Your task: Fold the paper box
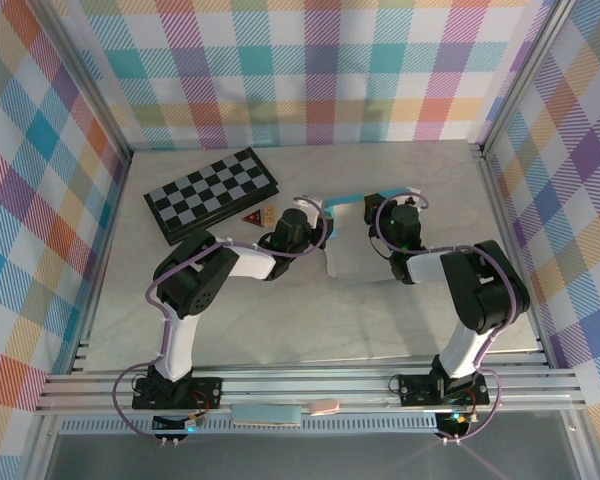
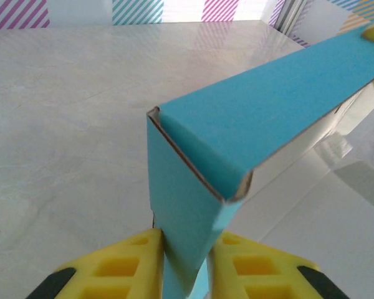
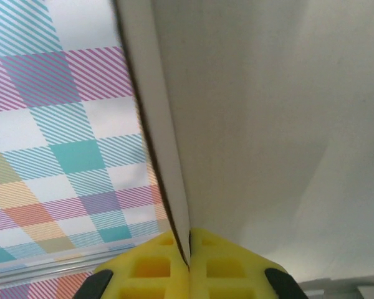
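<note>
- The paper box (image 1: 352, 250) sits between the two claws. Its turquoise wall rises straight ahead of the left claw (image 2: 186, 265), and its paler inside face spreads to the right of the right claw (image 3: 189, 256).
- Left claw: the yellow fingers (image 2: 128, 265) are pressed onto a turquoise flap, pinching it just below a folded corner.
- Right claw: it is closed on the thin edge of a pale panel (only a sliver of card shows between the fingers, so I read this as a pinch, not an empty close).
- Handling, as a judgement: the card is thin and light, and stiff only along its creases. It would likely buckle or tear under a hard pull. It is best held on a flap close to a crease.
- Pose: both arms reach forward over the tabletop (image 1: 280, 320) with their wrists turned in toward each other. The checkerboard (image 1: 212, 190) lies off to the left of the left claw and a little beyond it.
</note>
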Robot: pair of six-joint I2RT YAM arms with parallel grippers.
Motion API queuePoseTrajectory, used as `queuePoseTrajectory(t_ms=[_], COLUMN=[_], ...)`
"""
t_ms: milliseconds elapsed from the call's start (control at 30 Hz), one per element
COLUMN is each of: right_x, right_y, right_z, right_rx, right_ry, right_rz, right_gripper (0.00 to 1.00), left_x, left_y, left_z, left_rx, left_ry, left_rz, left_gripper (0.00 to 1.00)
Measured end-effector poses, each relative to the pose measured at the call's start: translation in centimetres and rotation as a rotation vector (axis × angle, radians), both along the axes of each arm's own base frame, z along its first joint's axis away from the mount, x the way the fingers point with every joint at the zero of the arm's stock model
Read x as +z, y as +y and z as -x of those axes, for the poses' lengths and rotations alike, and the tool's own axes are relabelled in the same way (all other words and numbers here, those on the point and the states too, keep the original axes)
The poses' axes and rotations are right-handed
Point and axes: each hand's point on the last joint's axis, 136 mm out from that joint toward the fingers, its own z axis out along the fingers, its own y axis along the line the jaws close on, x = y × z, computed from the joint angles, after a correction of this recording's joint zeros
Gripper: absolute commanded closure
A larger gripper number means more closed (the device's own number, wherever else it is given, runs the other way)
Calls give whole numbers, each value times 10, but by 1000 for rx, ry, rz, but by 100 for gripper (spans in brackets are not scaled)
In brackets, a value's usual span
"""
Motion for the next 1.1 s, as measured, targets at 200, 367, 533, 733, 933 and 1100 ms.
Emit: queuePoseTrajectory(t_ms=[200, 367, 533, 733, 933, 1100], right_x=[3, 4, 4, 4, 3, 0], right_y=[-1, -2, -4, -6, -8, -9], right_z=[0, 0, 0, -1, -1, -2], right_rx=[-6, -9, -18, -31, -39, -41], right_ry=[-7, -4, -2, -2, 3, 16], right_rz=[-2, 0, 1, 2, 1, -8], right_gripper=[100, 100, 100, 100, 100, 100], left_x=[0, 0, -1, -1, -1, -4], left_y=[-3, -3, -4, -9, -15, -17], left_z=[-9, -14, -16, -20, -26, -30], left_rx=[4, 11, 11, 7, 10, 18], left_ry=[6, 15, 22, 27, 33, 45], left_rz=[-16, -24, -27, -17, -2, 14], left_gripper=[91, 100, 99, 81, 73, 69])
